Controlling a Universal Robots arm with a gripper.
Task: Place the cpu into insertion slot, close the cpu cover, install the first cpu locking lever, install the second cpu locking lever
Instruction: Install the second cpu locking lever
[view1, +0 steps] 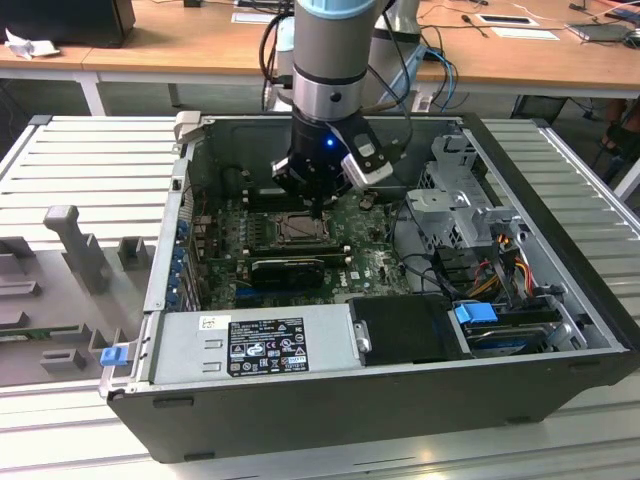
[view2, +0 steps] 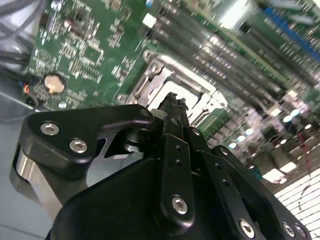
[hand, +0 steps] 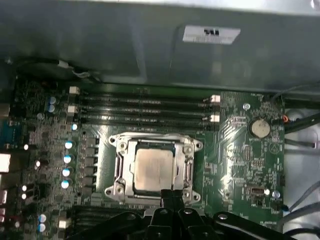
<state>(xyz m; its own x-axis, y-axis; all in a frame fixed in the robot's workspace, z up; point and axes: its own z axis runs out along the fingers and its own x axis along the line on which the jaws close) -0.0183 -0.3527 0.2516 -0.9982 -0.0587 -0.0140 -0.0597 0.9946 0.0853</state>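
Observation:
The cpu (hand: 152, 169) lies flat in the insertion slot (hand: 116, 186), its pale silvery face showing through the window of the cpu cover (hand: 150, 145), which lies down over it. In the exterior view the insertion slot (view1: 300, 230) sits mid-board inside the open computer case. My gripper (hand: 172, 196) hangs just above the socket's edge, its two thin black fingers pressed together with nothing visible between them. In the second wrist view the gripper (view2: 172, 101) hides most of the cpu cover (view2: 150, 75). Thin metal bars run along the socket's sides; I cannot tell how the locking levers stand.
Several memory slots (hand: 145, 107) and a coin battery (hand: 260, 128) flank the socket. A long black ribbed card (view1: 288, 268), a grey power supply box (view1: 255, 345), a drive cage (view1: 455, 200) and loose cables (view1: 490, 260) crowd the case. Case walls surround the board.

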